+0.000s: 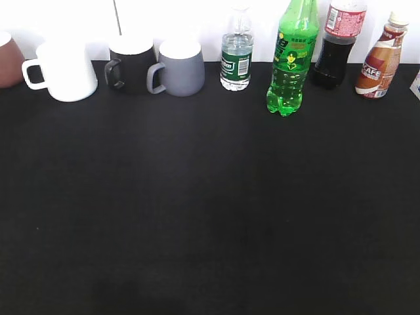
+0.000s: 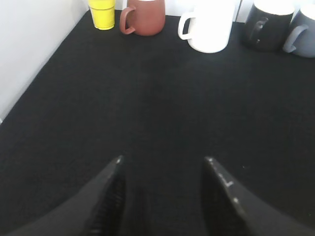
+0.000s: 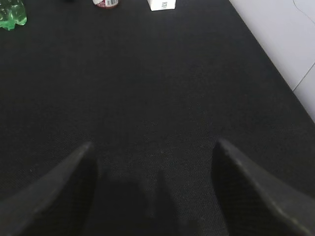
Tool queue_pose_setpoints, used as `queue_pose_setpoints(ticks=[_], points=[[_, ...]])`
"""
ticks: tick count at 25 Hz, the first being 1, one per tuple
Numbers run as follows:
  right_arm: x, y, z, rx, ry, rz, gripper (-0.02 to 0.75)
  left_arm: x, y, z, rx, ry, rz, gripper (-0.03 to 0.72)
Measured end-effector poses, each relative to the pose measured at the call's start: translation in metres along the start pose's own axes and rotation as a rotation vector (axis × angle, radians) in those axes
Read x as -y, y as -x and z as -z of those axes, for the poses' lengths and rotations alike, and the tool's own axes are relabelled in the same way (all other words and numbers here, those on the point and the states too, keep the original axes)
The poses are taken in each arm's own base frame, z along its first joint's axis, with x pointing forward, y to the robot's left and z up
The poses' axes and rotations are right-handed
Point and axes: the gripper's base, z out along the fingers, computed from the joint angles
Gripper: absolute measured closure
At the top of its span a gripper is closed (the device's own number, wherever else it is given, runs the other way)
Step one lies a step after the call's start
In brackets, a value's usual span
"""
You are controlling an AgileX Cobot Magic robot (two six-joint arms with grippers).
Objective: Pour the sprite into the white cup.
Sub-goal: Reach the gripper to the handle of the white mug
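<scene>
Green and see-through, the sprite (image 1: 293, 59) stands upright in the upper right of the exterior view, its long axis vertical, cap end cut off by the top edge, bumpy base on the black table (image 1: 210, 210); its green-yellow label carries writing too small to read, and the lower body holds clear liquid. Its base also shows at the upper left corner of the right wrist view (image 3: 11, 17). The white cup (image 1: 64, 71) sits at the upper left, upright, mouth up, loop handle pointing toward the left edge; its inside is not visible. Beside it come a black mug (image 1: 131, 62) and a grey mug (image 1: 178, 67), handles also leftward. A small clear water bottle (image 1: 236, 56) has a green-and-white label, unreadable. Right of the sprite stand a dark cola bottle (image 1: 336, 46) with a red label and a brown bottle (image 1: 380, 59) reading "CAFE". The left wrist view adds a reddish-brown mug (image 2: 145, 17) and a yellow cup (image 2: 102, 14) at its top left. The left gripper (image 2: 165, 164) is spread moderately over bare table, holding nothing; the right gripper (image 3: 153, 147) is spread wide, also holding nothing.
</scene>
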Motion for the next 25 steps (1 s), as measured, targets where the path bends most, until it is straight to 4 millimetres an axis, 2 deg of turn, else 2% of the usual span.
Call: queue_pose_setpoints(ticks=[6, 25], points=[[0.0000, 0.0000, 0.0000, 0.000, 0.000, 0.000, 0.192, 0.0000, 0.0000, 0.0000, 0.000, 0.000, 0.000, 0.316], [-0.0008, 0.0000, 0.0000, 0.000, 0.009, -0.006, 0.203, -0.0001, 0.0000, 0.0000, 0.000, 0.001, 0.000, 0.316]])
